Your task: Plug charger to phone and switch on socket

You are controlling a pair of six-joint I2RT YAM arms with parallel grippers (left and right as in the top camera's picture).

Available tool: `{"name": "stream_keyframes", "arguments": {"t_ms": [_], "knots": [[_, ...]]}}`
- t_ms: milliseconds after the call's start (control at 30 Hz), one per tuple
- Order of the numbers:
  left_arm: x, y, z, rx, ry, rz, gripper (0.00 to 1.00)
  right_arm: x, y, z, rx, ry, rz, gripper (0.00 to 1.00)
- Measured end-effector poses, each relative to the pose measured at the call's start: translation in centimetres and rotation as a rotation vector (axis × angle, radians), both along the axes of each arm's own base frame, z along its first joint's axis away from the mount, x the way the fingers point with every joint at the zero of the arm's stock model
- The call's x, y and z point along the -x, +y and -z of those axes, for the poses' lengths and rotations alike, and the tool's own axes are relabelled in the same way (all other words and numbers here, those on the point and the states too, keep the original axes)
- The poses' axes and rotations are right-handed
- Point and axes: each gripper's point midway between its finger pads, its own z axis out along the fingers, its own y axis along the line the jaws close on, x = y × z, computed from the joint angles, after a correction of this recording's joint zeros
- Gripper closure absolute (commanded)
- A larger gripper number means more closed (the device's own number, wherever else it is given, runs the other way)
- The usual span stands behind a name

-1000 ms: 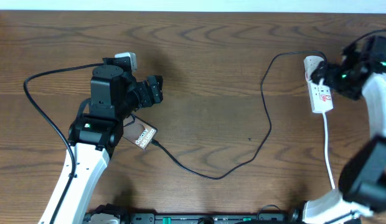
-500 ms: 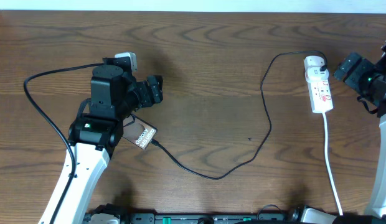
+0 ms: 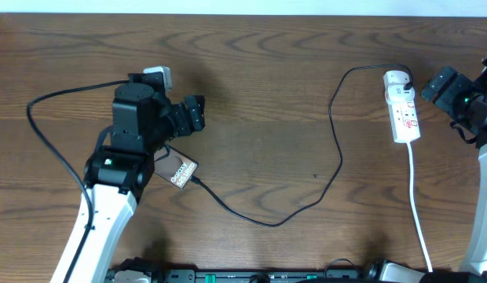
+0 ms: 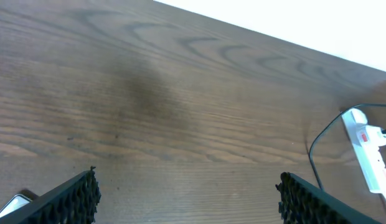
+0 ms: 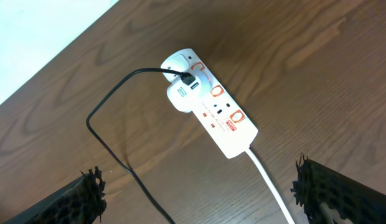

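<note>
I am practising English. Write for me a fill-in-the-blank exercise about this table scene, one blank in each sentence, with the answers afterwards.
1. The socket is coloured ____.
2. In the overhead view, the phone lies on the ____ half of the table.
3. The black charger links the phone to the ____.
4. The left gripper and the right gripper are both ____, holding nothing.

Answers: white; left; socket; open
</note>
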Motion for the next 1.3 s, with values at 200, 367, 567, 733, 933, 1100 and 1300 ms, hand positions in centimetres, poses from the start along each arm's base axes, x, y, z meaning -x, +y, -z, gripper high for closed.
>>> {"name": "stream_keyframes", "arguments": {"t_ms": [200, 367, 567, 733, 933, 1100, 1300], "knots": [[3.6, 2.0, -3.7, -0.029, -0.082, -0.066, 0.11, 0.0, 0.0, 0.0, 0.0, 0.002, 0.001, 0.01], [6.4, 4.1, -7.5, -0.027, -0.3, -0.151, 0.11, 0.1, 0.0, 0.1, 0.0, 0.003, 0.001, 0.01], [9.4, 5.6, -9.9, 0.021, -0.67, -0.202, 0.11, 0.1, 0.0, 0.1, 0.0, 0.004, 0.001, 0.01], [10.7, 7.2, -8.1, 0.034, -0.859, -0.255, 0.11, 0.1, 0.0, 0.1, 0.0, 0.004, 0.0, 0.01], [11.0, 8.2, -3.3, 0.01, -0.865, -0.272, 0.11, 0.1, 0.0, 0.1, 0.0, 0.004, 0.001, 0.01], [11.0, 8.8, -0.3, -0.01, -0.803, -0.288, 0.11, 0.1, 0.0, 0.1, 0.0, 0.004, 0.001, 0.01], [10.8, 9.3, 3.8, -0.036, -0.66, -0.307, 0.11, 0.1, 0.0, 0.1, 0.0, 0.004, 0.001, 0.01]]}}
